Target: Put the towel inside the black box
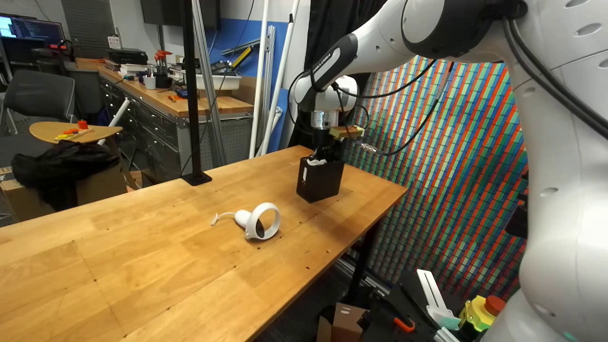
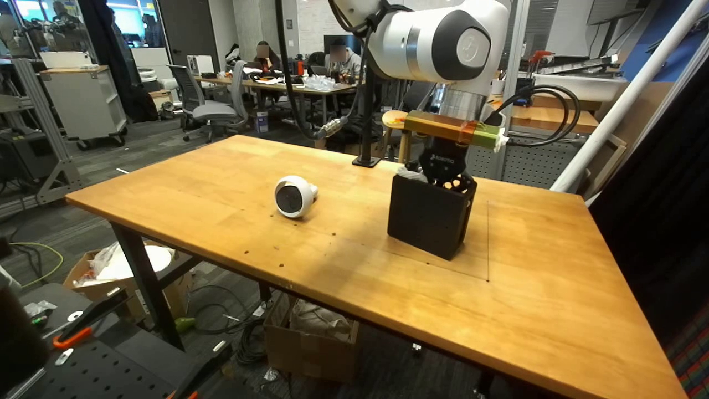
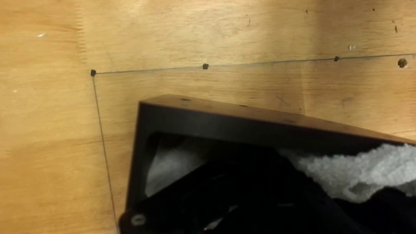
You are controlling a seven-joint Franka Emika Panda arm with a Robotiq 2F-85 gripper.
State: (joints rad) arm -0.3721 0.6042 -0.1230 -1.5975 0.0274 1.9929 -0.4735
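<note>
Partly inside the black box (image 2: 425, 215), Robotiq gripper (image 2: 444, 166) hung, jaws pressed together, white towel (image 3: 367, 165) bunched beside it, VR controller (image 2: 292, 197) lay apart.

The surface (image 1: 156, 266) is pale wood, marked with thin dark lines (image 3: 104, 149) and dots (image 3: 205, 66). The black box (image 2: 426, 216) stands upright on it, just beside the corner where two lines meet. Well apart from the box rests a white ring-shaped controller (image 1: 251, 223) with a cord, and near an edge a black post (image 1: 192, 95) stands on its flat base plate (image 1: 196, 178).
</note>
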